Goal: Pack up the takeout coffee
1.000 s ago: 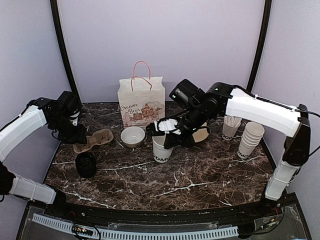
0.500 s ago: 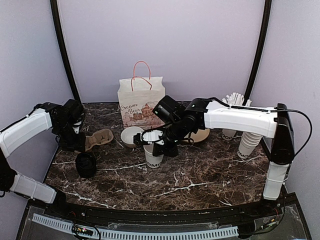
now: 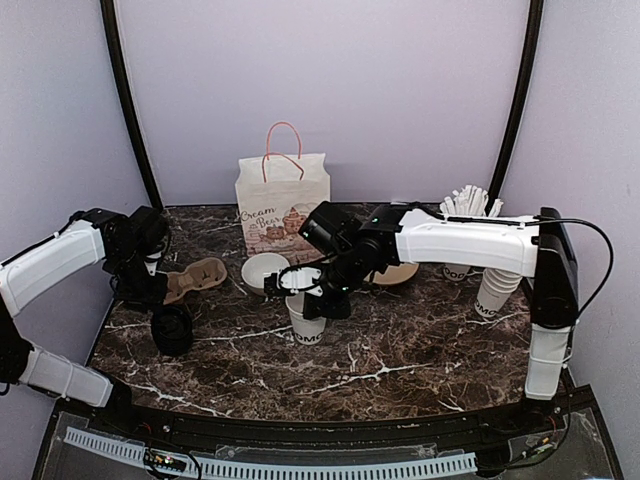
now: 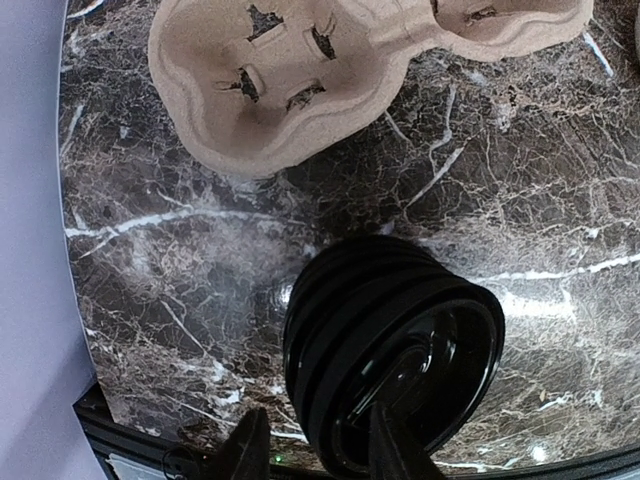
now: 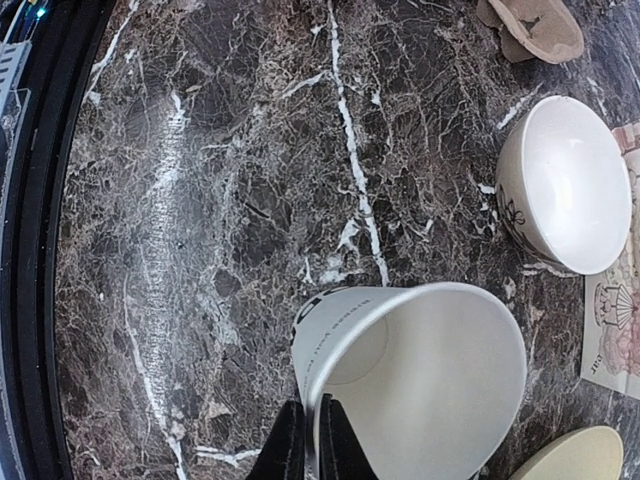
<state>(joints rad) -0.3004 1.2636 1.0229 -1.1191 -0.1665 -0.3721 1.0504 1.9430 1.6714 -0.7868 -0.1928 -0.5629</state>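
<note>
Cup (image 3: 306, 325) shifted left, rim partly hidden

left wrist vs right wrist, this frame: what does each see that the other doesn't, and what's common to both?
Left wrist only: the stack of black lids, with the left gripper straddling its rim, jaws apart.

Right wrist only: the lidless white cup, its rim between the right gripper's slightly open fingers. Also the white bowl, a corner of the paper bag and a tan disc.

Both: the marble table and the pulp cup carrier, though apparently only its tip shows in the right wrist view.
</note>
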